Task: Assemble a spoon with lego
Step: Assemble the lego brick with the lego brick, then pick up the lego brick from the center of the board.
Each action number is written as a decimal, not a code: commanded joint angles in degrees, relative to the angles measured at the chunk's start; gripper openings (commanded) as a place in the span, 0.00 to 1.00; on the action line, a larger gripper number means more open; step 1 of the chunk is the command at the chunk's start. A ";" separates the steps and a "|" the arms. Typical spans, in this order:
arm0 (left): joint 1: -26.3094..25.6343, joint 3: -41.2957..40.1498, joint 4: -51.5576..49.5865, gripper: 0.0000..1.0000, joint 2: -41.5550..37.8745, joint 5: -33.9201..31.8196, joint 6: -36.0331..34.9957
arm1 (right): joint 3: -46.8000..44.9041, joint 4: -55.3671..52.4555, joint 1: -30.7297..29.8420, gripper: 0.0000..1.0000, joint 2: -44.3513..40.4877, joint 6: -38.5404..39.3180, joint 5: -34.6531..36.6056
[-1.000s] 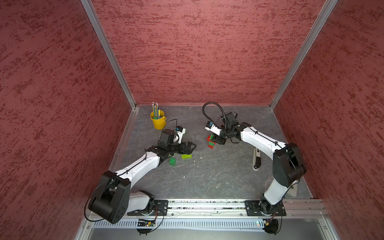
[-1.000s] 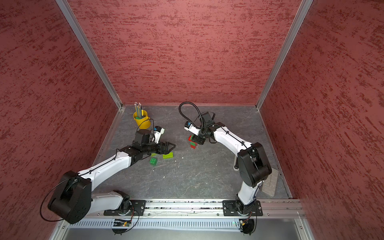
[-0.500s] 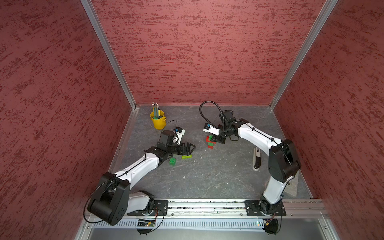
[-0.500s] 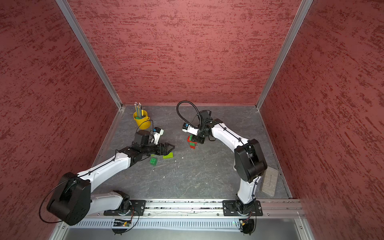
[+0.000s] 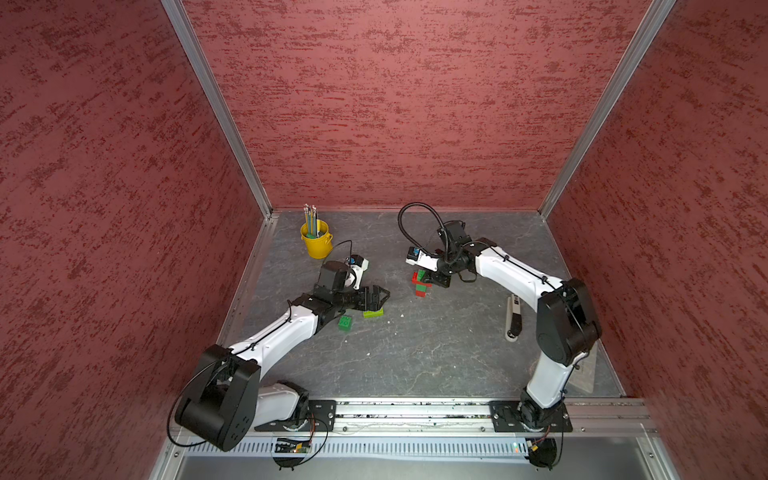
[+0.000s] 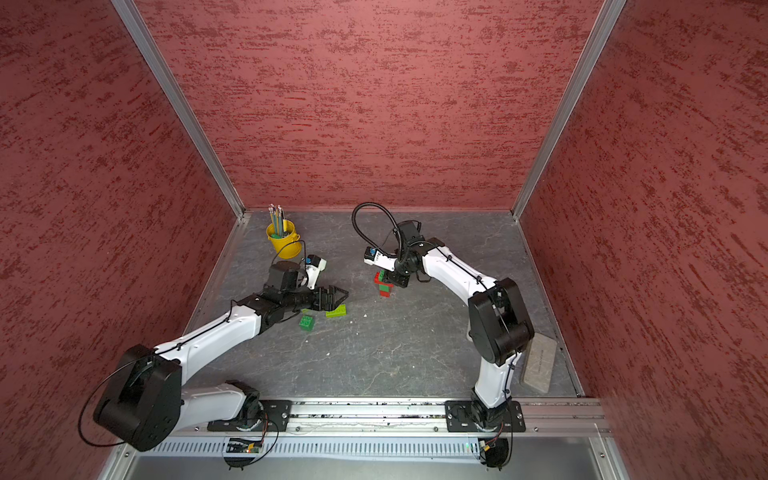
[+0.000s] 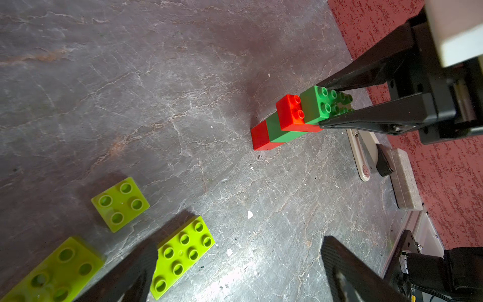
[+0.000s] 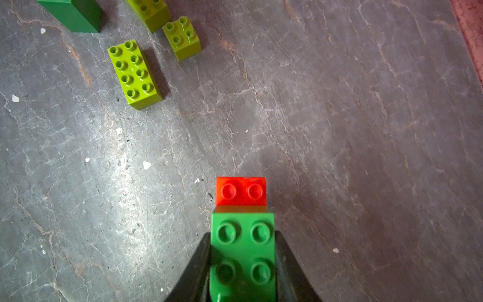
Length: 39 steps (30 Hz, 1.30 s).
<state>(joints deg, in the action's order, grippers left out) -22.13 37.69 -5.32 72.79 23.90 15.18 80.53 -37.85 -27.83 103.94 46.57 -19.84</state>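
Now, on your left, the left gripper (image 5: 380,300) hangs with its jaws wide apart above the loose lego (image 7: 183,255), holding nothing; leave it there. Toward the middle, the half-built spoon (image 5: 421,282) stands on the table (image 5: 415,353) as a stepped red-and-green stack. The right gripper (image 8: 242,235) is clamped on its top dark-green brick (image 8: 241,251). Press straight down, I'd say, with the jaws square to the brick's sides, so the studs seat evenly and the stack doesn't tip. Whether that brick is fully seated is hard to tell. The left arm (image 5: 291,328) covers some loose bricks in both top views, and one lime brick (image 7: 52,272) is cut off in the left wrist view.
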 commanded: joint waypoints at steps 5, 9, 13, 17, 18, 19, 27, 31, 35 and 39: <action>0.51 -0.69 -0.04 1.00 -1.69 -0.61 0.41 | -1.66 -1.42 -0.59 0.25 -0.24 -0.56 1.59; 0.52 -0.78 -0.04 1.00 -1.78 -0.62 0.48 | -0.14 -1.20 -0.63 0.46 -0.63 -1.41 0.94; 0.51 -0.88 0.02 1.00 -1.87 -0.70 0.64 | 0.25 -0.65 -0.63 0.56 -1.17 -1.97 0.99; 0.51 -0.88 -0.02 1.00 -2.04 -0.61 0.72 | 0.47 0.04 -0.63 0.63 -1.55 -2.58 1.48; 0.51 -0.90 -0.13 1.00 -2.13 -0.61 0.72 | 0.42 -0.10 -0.63 0.65 -1.50 -2.61 1.75; 0.49 -0.87 -0.26 1.00 -2.20 -0.65 0.70 | 0.47 -0.21 -0.60 0.66 -1.52 -2.54 1.94; 0.83 -0.78 -1.30 1.00 -3.16 -0.57 0.64 | 0.79 0.30 -0.62 0.77 -4.11 -3.01 3.46; 3.24 -0.52 -3.35 1.00 -4.26 0.78 1.92 | 1.90 -1.17 -1.26 0.78 -6.40 -2.93 4.84; 8.06 0.40 -9.01 1.00 -6.79 0.63 4.28 | 3.02 -1.86 -4.71 0.78 -8.74 -2.74 5.96; 15.53 0.57 -14.46 1.00 -9.89 2.36 5.81 | 3.97 -1.00 -11.02 0.77 -8.85 -3.16 4.72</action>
<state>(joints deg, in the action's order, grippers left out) -10.26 37.41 -14.57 65.06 24.60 19.27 83.22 -39.00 -34.98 96.20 43.86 -14.76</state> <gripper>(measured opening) 0.996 0.774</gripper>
